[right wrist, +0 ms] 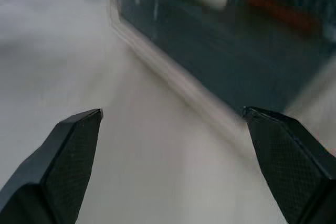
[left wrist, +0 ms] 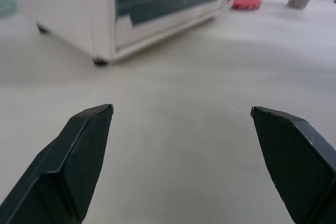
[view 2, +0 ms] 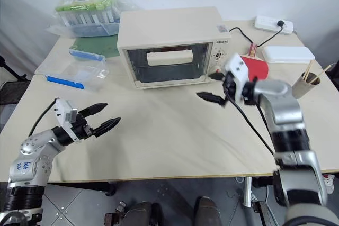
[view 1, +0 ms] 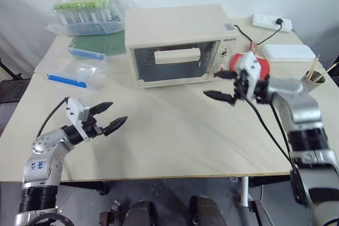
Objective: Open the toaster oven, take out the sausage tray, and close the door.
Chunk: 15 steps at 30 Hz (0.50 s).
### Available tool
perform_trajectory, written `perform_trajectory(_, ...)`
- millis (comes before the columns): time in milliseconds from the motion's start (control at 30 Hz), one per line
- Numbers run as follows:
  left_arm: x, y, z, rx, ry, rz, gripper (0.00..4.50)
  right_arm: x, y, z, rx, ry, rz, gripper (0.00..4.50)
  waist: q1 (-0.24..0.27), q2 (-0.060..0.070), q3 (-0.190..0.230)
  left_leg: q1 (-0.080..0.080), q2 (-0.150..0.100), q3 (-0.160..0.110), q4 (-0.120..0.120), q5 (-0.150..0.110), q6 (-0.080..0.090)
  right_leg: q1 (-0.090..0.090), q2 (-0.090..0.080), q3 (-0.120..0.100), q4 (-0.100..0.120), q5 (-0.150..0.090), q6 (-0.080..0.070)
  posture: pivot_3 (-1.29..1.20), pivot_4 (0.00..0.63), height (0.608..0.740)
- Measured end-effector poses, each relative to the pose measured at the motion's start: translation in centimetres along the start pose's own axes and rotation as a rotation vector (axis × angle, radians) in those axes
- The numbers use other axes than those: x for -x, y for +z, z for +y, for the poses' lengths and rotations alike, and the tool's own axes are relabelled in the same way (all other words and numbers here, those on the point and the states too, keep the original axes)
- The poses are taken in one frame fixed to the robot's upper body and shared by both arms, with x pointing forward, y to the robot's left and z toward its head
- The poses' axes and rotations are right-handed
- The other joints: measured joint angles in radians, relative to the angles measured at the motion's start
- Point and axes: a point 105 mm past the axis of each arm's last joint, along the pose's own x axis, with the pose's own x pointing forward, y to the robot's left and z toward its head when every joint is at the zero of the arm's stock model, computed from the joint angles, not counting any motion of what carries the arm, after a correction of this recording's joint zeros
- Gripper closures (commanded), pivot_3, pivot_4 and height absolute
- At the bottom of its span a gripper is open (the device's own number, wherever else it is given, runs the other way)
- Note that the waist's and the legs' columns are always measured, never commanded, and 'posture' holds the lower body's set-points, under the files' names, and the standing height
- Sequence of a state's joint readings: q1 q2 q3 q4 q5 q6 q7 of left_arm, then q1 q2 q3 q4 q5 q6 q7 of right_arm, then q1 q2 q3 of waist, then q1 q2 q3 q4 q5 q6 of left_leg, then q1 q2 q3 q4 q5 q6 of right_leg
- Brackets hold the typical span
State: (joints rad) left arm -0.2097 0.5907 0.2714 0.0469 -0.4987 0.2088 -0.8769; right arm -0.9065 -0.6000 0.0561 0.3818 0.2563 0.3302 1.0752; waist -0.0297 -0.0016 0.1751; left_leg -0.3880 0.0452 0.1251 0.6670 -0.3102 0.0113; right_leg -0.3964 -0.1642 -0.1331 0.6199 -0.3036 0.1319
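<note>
Nothing of the task is done yet. The left claw (view 1: 108, 117) is hovering over the near-left counter (view 1: 169, 141), fingers spread and gripping nothing, well apart from the toaster oven (view 1: 175, 43) sitting toward the back. The door (view 1: 172, 63) is standing shut, its bar handle (view 1: 177, 55) untouched. The sausage tray is presumably sitting inside; a red streak is showing through the glass. The right claw (view 1: 224, 85), spread and empty, is hanging just beside the oven's front right corner. Opening, removing and closing all remain.
</note>
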Motion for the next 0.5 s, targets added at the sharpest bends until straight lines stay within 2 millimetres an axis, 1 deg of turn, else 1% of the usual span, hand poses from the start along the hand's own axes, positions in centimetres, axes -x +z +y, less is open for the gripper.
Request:
perform_trajectory(33,0.0,0.1,0.0,0.002,-0.002,-0.006,0.00,-0.3,0.3,-0.2,0.014,0.005,-0.003,0.04,0.001,0.000,0.000,0.000,0.000,0.000,0.000,0.000,0.000,0.000,0.000,0.000,0.000,0.000,0.000,0.00,0.150,0.740)
perform_trajectory(100,0.1,0.1,-0.1,0.011,-0.001,-0.016,0.00,-1.5,1.0,-0.6,0.032,0.037,-0.015,0.04,0.000,0.000,0.000,0.000,0.000,0.003,-0.001,-0.001,-0.001,-0.001,0.000,-0.001,0.001,0.000,0.000,0.00,0.150,0.740)
perform_trajectory(167,0.1,0.1,-0.2,0.018,-0.002,-0.028,0.00,-2.5,1.3,-0.5,0.039,0.066,-0.022,0.04,-0.002,0.000,0.000,-0.001,0.000,0.006,-0.001,-0.001,-0.001,-0.001,0.000,-0.001,0.001,0.000,0.000,0.00,0.150,0.740)
perform_trajectory(200,0.1,0.3,-0.1,0.023,0.002,-0.042,0.00,-3.3,1.7,-0.3,0.046,0.091,-0.032,0.04,-0.004,0.000,0.000,-0.001,0.000,0.007,-0.001,-0.001,-0.001,-0.001,0.000,-0.001,0.001,0.000,0.000,0.00,0.150,0.740)
perform_trajectory(267,0.1,0.5,-0.1,0.025,0.005,-0.055,0.00,-4.1,2.4,-0.1,0.067,0.120,-0.042,0.04,-0.004,0.000,0.000,-0.001,0.001,0.007,-0.001,-0.001,-0.001,-0.001,0.001,-0.001,0.001,0.000,0.000,0.00,0.150,0.740)
perform_trajectory(333,0.3,1.0,0.0,0.023,0.014,-0.075,0.00,-4.3,2.2,0.0,0.069,0.144,-0.038,0.04,-0.004,0.000,0.000,-0.001,0.001,0.008,-0.001,-0.001,-0.001,-0.001,0.001,-0.001,0.001,0.000,0.000,0.00,0.150,0.740)
perform_trajectory(433,0.7,2.0,0.3,0.025,0.030,-0.115,0.00,-4.6,2.6,0.9,0.081,0.216,-0.058,0.04,-0.005,0.000,0.000,-0.001,0.001,0.008,-0.001,-0.001,-0.001,-0.002,0.001,-0.001,0.001,0.000,0.000,0.00,0.150,0.740)
perform_trajectory(500,1.0,2.2,0.5,0.036,0.035,-0.124,0.00,-4.5,2.8,1.2,0.088,0.244,-0.057,0.04,-0.005,0.000,0.000,-0.001,0.001,0.008,-0.001,-0.001,-0.001,-0.002,0.001,0.000,0.001,0.000,0.000,0.00,0.150,0.740)
